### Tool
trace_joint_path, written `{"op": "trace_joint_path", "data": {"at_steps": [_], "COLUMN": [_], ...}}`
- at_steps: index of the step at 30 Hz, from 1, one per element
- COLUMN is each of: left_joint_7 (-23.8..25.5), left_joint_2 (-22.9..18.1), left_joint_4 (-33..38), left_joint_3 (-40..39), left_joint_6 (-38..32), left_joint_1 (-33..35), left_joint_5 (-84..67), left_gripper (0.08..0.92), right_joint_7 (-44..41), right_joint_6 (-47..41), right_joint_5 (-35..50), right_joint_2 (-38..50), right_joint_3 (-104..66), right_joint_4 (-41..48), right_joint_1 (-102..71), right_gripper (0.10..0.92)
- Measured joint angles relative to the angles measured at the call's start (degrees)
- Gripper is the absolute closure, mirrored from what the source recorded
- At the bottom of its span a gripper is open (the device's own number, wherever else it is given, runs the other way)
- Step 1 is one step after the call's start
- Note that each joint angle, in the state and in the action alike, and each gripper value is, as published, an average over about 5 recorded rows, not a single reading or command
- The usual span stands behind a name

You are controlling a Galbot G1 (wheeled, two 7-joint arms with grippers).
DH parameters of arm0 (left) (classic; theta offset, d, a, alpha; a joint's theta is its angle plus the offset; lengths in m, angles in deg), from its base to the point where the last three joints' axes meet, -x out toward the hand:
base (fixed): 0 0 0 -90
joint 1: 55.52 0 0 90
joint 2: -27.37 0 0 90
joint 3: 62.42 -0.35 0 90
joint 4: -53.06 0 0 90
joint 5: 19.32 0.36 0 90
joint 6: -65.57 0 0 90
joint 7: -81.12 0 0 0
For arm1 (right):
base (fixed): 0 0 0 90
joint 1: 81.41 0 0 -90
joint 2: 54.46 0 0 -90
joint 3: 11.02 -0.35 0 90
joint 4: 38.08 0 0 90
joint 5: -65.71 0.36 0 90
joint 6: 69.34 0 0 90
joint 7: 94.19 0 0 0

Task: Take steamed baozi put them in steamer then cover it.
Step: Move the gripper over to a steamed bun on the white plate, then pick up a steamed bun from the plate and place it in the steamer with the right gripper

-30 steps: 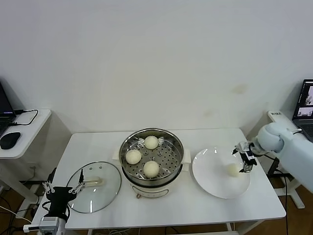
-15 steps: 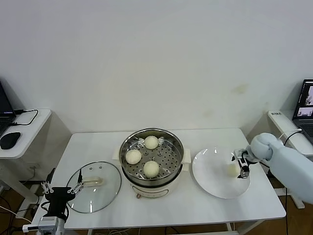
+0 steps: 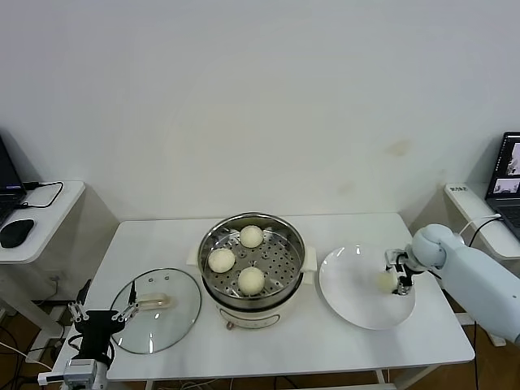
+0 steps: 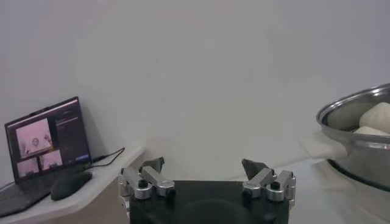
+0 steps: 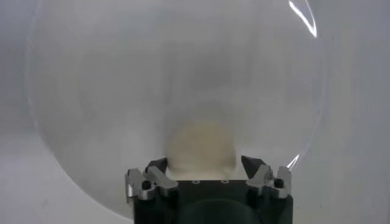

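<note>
Three steamed baozi (image 3: 251,236) (image 3: 221,260) (image 3: 251,279) lie in the steamer (image 3: 213,240) at the table's middle. The fourth baozi (image 3: 385,281) lies on the white plate (image 3: 349,284) to the right. My right gripper (image 3: 398,275) is down at this baozi, open, with a finger on each side of it. The right wrist view shows the baozi (image 5: 201,146) between the open gripper (image 5: 205,163) on the plate (image 5: 122,91). The cover (image 3: 175,313) lies flat on the table left of the steamer. My left gripper (image 3: 99,317) waits open and empty by the cover's left edge; in its own view it (image 4: 203,165) faces the wall, with the steamer (image 4: 359,143) at the right edge.
A side table with a black mouse (image 3: 16,232) stands at the far left. A laptop (image 3: 508,166) stands on a side table at the far right. The table's front edge runs just below the plate and the cover.
My right gripper has lowered and shifted slightly left onto the plate, and its fingers now straddle the baozi. The left arm, cover and steamer have not moved.
</note>
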Motion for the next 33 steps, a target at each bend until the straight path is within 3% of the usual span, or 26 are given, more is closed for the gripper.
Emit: {"op": "trace_joint_path", "data": {"at_steps": [5,8,20,33], "left_joint_7": [-0.03,-0.03,0.03,0.16], "left_joint_2": [-0.10,-0.19,0.25,0.44], "left_joint_4": [0.38,0.61,1.31,2.19], "left_joint_3": [0.10,0.10,0.00,-1.31], "left_joint_6": [-0.01,-0.01,0.05,0.60], "left_joint_1": [0.19,0.26,0.10,-0.63], "left_joint_5": [0.01,0.05,0.06,0.25], "left_gripper": [0.177,0.177,0.177,0.177], "right_joint_7": [-0.23,-0.44,-1.27,0.71], "right_joint_6": [-0.19,-0.52,-3.38,-10.10], "right_joint_5": [0.31,0.75,7.10,23.15], "right_joint_2": [0.02,0.28,4.75,5.87], "right_joint_3": [0.05,0.29,5.49,22.13], "right_joint_4": [-0.04,-0.40,-6.13,-16.98], "right_joint_1": [0.23,0.49,7.13,29.59], "right_gripper": [0.484,0.509,0.491,0.483]}}
